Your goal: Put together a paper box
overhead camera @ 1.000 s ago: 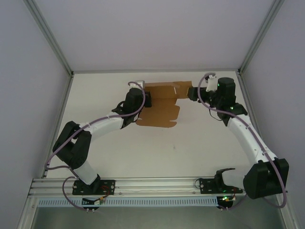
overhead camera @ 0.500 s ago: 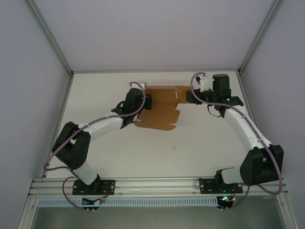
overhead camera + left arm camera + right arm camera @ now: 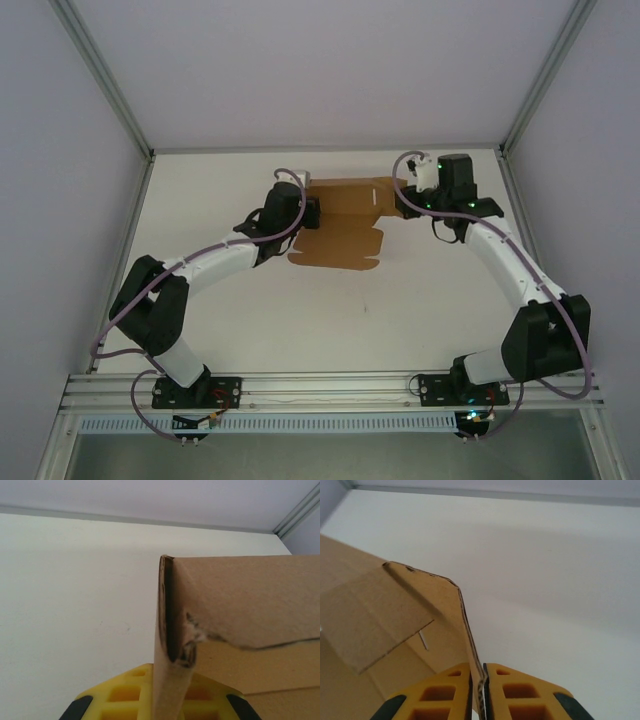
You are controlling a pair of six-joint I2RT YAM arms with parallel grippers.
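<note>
1. Top external view: the paper box (image 3: 345, 225), a brown cardboard sheet only partly folded, is held up above the white table (image 3: 400, 300) toward the far side, roughly midway between left and right.
2. Its nearer panel hangs above the table with a wavy near edge. The farther strip runs left to right between the two grippers.
3. The left gripper (image 3: 312, 212) meets the box at its left end, and the arm curves back to its base at the near left.
4. The right gripper (image 3: 400, 200) meets the box at the right end of the far strip, and its arm bends back to the near right.
5. Left wrist view: the left gripper (image 3: 167, 702) is clenched on the paper box (image 3: 245, 600). A standing edge of cardboard runs down between the yellow pads (image 3: 120, 695). The corner there is crumpled and a little torn, and a panel spreads off to the right.
6. Right wrist view: the right gripper (image 3: 478, 692) is clamped on the paper box (image 3: 375, 615). The two yellow pads (image 3: 445, 692) press a thin flap between them with no gap showing.
7. That flap rises from the pads and curves to the left, bowed rather than flat. A small slit shows in the panel beside it, and bare table lies to the right.
</note>
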